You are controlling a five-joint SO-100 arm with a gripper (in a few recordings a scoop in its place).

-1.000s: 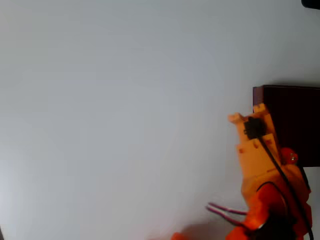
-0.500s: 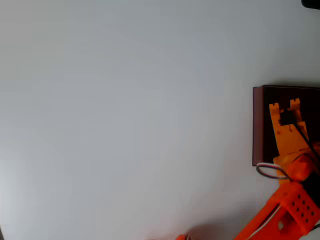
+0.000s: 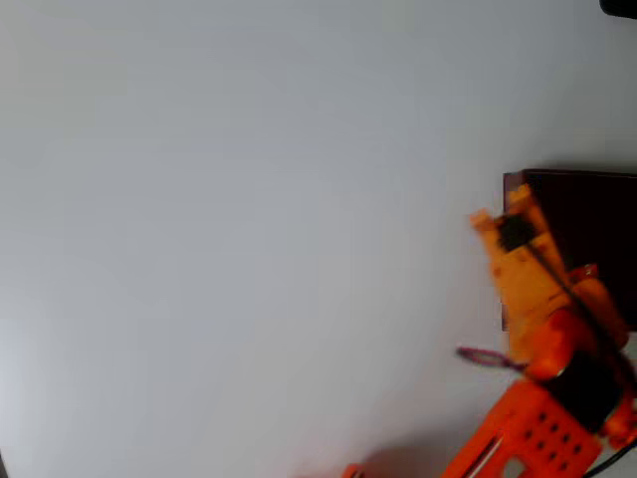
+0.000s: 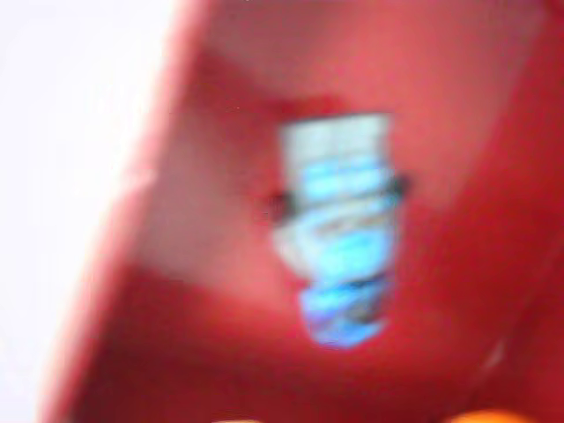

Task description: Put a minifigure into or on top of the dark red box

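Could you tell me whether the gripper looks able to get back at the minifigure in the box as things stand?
Probably yes. The minifigure lies on the floor of the open-topped box, with nothing over it in the wrist view, and the gripper hovers at the box's left wall in the overhead view.

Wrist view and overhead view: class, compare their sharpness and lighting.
Wrist view: heavily blurred, the blue minifigure smeared inside the dark red box, which looks bright red here. Overhead view: mildly soft, evenly lit, the box interior near black, the gripper slightly blurred.
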